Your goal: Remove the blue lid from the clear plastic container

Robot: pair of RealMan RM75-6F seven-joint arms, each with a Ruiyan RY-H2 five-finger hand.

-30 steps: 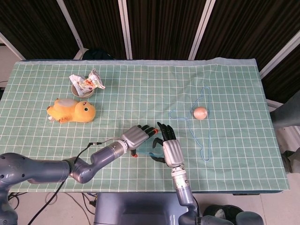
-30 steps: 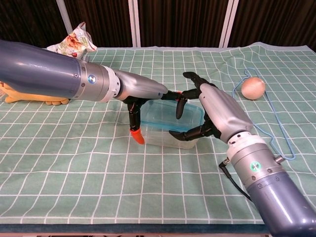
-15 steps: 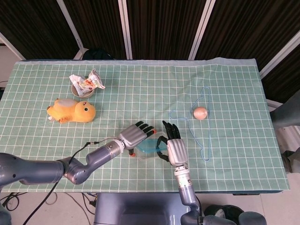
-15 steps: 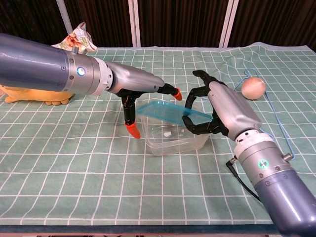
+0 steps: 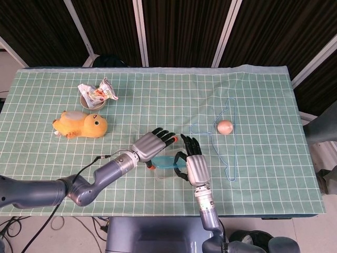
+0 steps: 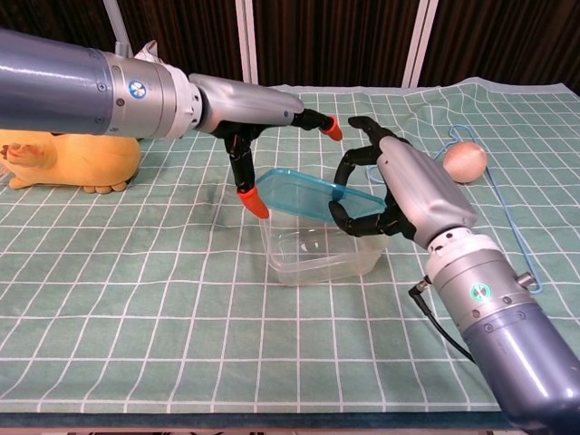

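Note:
The blue lid (image 6: 304,194) is off the clear plastic container (image 6: 317,256) and hangs tilted above it, its left end higher. My right hand (image 6: 399,192) grips the lid's right end between thumb and curled fingers. My left hand (image 6: 258,113) hovers over the lid's left end with its fingers spread; its orange thumb tip sits at the lid's left corner. The container stands open on the green checked cloth. From the head view, the left hand (image 5: 152,143) and right hand (image 5: 194,164) flank the lid (image 5: 165,160), and most of the container is hidden beneath it.
A yellow plush duck (image 5: 81,125) lies at the left, with a bowl holding a snack packet (image 5: 96,95) behind it. A thin blue wire hanger (image 5: 230,158) and a peach-coloured ball (image 5: 225,126) lie to the right. The table's front edge is several cloth squares from the container.
The lid came off the container and rose, tilted, in my right hand. My left hand lifted above the lid, its fingers still spread. The container shifted slightly right and stays on the cloth.

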